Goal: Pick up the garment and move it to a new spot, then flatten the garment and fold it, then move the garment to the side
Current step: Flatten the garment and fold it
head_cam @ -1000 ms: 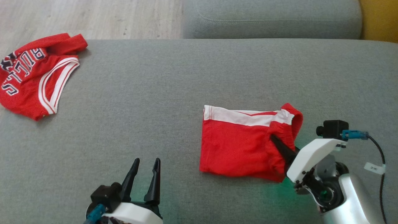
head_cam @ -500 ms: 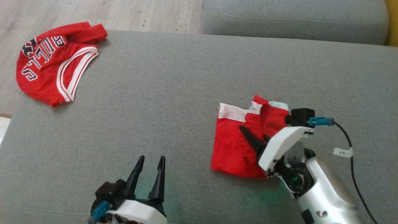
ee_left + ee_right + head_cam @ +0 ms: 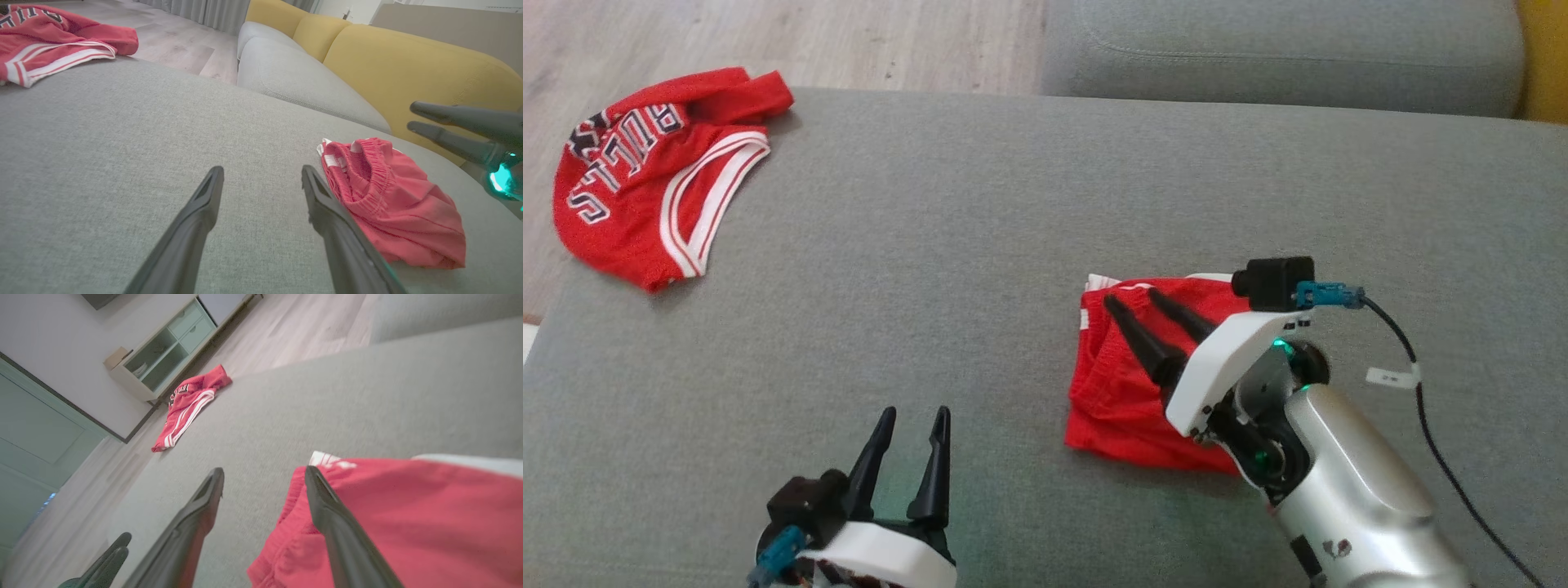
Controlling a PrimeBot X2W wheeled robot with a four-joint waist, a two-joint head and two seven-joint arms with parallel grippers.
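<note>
The garment (image 3: pixel 1112 396) is a pair of red shorts with a white band, lying folded in a compact bundle on the grey cushion (image 3: pixel 980 245); its elastic waist faces my left gripper (image 3: pixel 262 169). My right gripper (image 3: pixel 1131 296) hangs open just above the garment's far edge, fingers spread and holding nothing. The left wrist view shows the right gripper (image 3: pixel 411 116) lifted clear of the cloth (image 3: pixel 392 212). Along its own fingers (image 3: pixel 264 470), red fabric (image 3: pixel 408 514) lies under the right finger. My left gripper (image 3: pixel 915 412) rests open near the cushion's front, left of the garment.
A red jersey with white trim (image 3: pixel 629 204) lies crumpled at the cushion's far left corner, beside the wooden floor. A grey back cushion (image 3: pixel 1258 49) runs along the far side, with yellow cushions (image 3: pixel 408 61) to the right. A pale cabinet (image 3: pixel 163 355) stands across the room.
My right gripper carried the garment's right edge over to the left and then opened, letting go. The garment is now narrower and doubled over. The head camera also shifted.
</note>
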